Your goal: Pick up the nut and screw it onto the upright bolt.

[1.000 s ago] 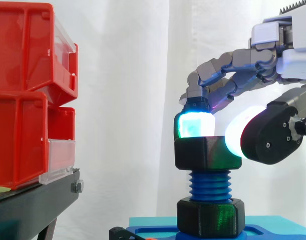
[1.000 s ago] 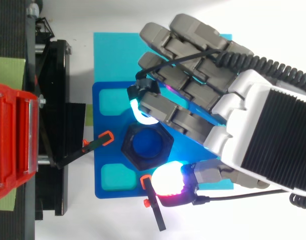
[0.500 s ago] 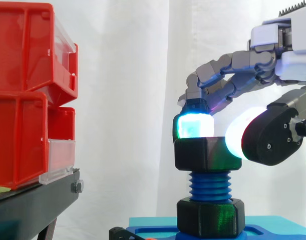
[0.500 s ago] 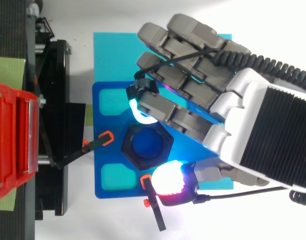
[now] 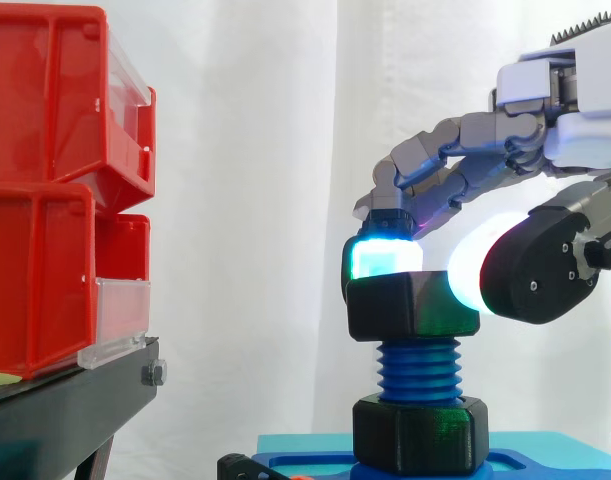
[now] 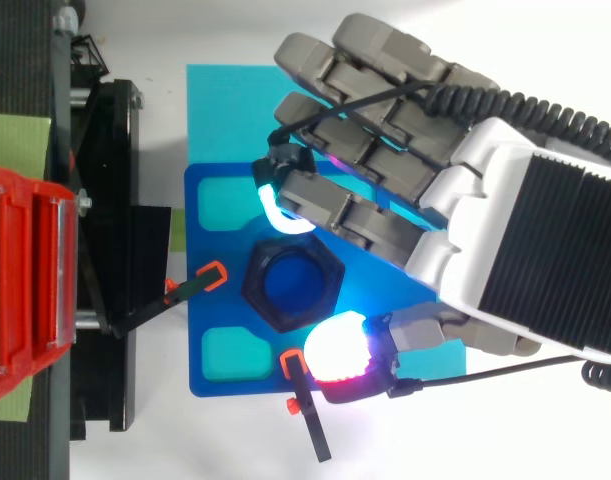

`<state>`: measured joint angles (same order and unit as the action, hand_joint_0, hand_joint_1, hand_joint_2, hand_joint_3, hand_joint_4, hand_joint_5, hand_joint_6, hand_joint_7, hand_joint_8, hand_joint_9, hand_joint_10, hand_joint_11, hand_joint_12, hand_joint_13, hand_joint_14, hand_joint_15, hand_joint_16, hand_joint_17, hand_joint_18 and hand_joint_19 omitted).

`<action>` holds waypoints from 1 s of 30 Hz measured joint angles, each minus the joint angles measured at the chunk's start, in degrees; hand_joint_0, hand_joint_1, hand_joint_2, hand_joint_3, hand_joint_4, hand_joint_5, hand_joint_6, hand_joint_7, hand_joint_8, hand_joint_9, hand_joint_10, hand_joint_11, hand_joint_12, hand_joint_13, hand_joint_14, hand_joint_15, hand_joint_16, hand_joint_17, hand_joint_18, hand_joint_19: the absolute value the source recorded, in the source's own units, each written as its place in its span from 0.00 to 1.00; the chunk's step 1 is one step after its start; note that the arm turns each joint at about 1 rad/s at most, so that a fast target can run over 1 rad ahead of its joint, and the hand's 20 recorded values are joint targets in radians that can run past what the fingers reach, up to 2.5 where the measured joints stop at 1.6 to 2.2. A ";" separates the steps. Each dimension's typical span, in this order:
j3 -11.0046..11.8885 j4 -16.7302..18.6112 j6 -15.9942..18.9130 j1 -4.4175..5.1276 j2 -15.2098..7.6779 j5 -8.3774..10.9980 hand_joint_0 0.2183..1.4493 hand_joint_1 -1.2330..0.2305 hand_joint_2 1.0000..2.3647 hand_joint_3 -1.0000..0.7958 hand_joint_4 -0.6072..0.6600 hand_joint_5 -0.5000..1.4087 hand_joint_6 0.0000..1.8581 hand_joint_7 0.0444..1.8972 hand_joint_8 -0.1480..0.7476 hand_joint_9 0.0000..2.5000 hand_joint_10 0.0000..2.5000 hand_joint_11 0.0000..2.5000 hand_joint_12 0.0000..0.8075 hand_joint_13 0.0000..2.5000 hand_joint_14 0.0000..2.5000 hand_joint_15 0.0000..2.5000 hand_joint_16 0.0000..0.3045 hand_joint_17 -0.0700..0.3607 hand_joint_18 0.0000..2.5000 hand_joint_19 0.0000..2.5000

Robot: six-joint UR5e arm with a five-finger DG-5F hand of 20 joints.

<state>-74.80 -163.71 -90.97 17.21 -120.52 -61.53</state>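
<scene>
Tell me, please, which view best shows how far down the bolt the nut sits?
The side view: the nut sits at the top of the blue bolt, bare thread below it. The top view gives the nut's hexagon with the bolt's blue end inside.

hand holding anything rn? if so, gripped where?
Yes: the hand pinches the black nut by two opposite side faces, a cyan fingertip on one, the thumb pad on the other. The nut sits atop the blue bolt.
</scene>
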 measured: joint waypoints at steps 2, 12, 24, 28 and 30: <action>0.00 -0.01 0.00 -0.08 0.00 -0.21 0.17 0.55 0.00 0.28 0.66 0.15 0.27 0.41 0.50 0.16 0.00 0.00 0.47 0.15 0.00 0.00 0.16 0.42 0.04 0.00; 0.01 -0.96 0.00 -0.56 0.04 -1.09 0.13 0.55 0.00 0.28 0.63 0.13 0.27 0.32 0.47 0.10 0.00 0.00 0.50 0.09 0.00 0.00 0.18 0.46 0.00 0.00; 1.85 -1.39 -0.13 -1.22 0.04 -3.07 0.11 0.75 0.00 0.28 0.60 0.12 0.27 0.31 0.44 0.00 0.00 0.00 0.53 0.00 0.00 0.00 0.20 0.48 0.00 0.00; 2.86 -1.54 -0.17 -1.24 0.03 -3.80 0.12 0.83 0.00 0.28 0.58 0.12 0.27 0.31 0.43 0.00 0.00 0.00 0.52 0.00 0.00 0.00 0.19 0.47 0.00 0.00; 3.13 -1.35 -0.21 -1.22 0.01 -4.25 0.13 0.85 0.00 0.28 0.59 0.12 0.27 0.31 0.43 0.00 0.00 0.00 0.52 0.00 0.00 0.00 0.19 0.46 0.00 0.00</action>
<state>-71.66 -165.06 -91.18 15.99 -120.51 -65.78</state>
